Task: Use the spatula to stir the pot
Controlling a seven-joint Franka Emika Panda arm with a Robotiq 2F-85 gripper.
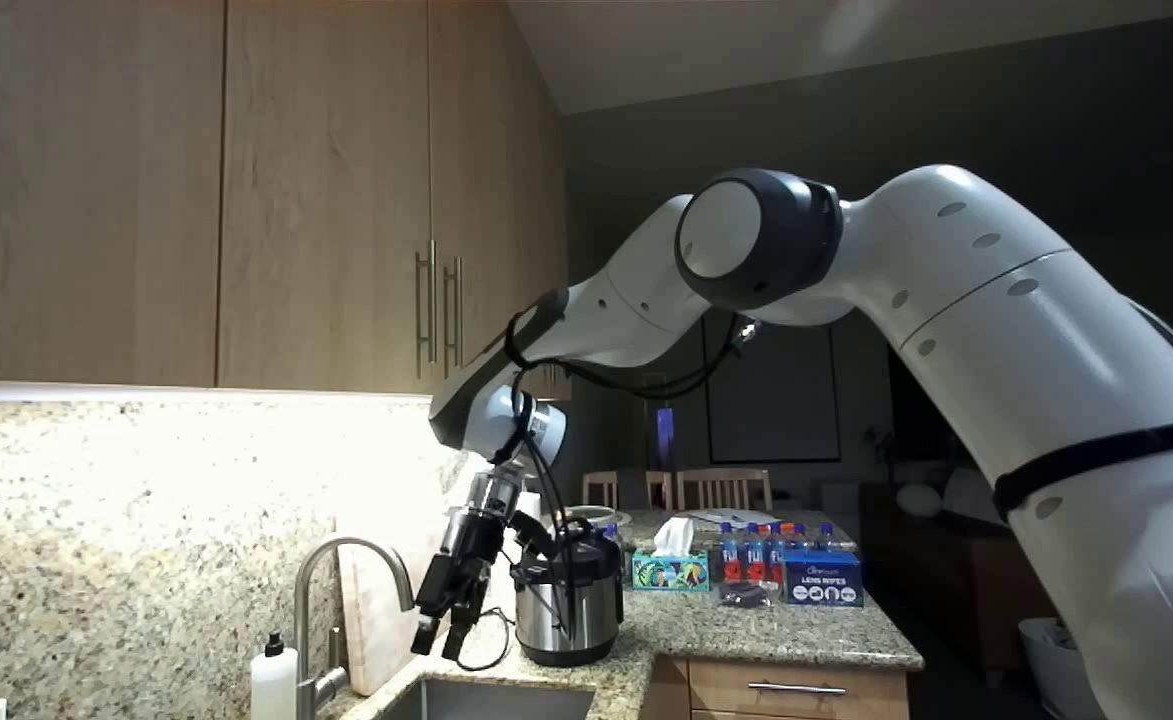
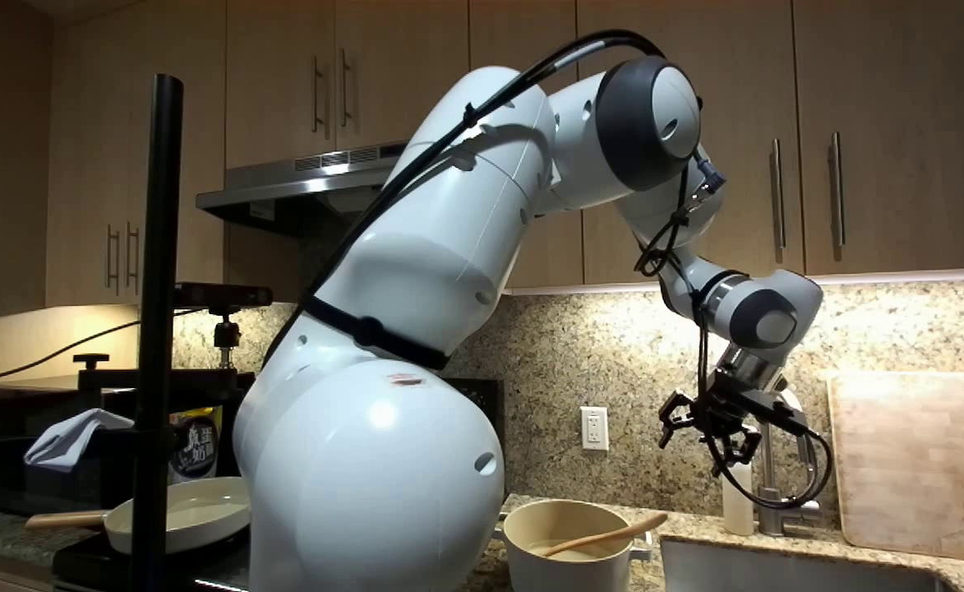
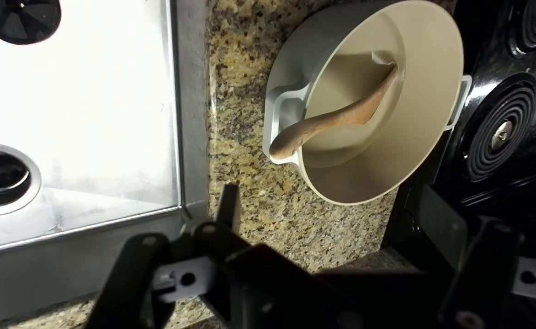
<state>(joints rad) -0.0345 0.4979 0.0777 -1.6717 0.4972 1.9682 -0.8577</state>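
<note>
The pot (image 2: 564,571) is cream inside with grey side handles, and it stands on the granite counter between sink and stove. It also shows in the wrist view (image 3: 432,109). The wooden spatula (image 3: 336,119) leans in the pot, its handle end resting over the rim at the sink-side handle. It shows in an exterior view too (image 2: 605,539). My gripper (image 3: 336,212) is open and empty, its fingers wide apart. In an exterior view the gripper (image 2: 695,456) hangs above the counter and sink edge, higher than the pot and apart from it. Pot and spatula are out of view in an exterior view where the gripper (image 1: 439,640) shows.
The sink (image 3: 89,119) lies beside the pot, with a faucet (image 1: 304,610) and soap bottle (image 1: 274,680) behind it. A coil stove (image 3: 501,132) is on the pot's other side. A cutting board (image 2: 917,469) leans on the wall. A steel cooker (image 1: 568,610) stands beyond the sink.
</note>
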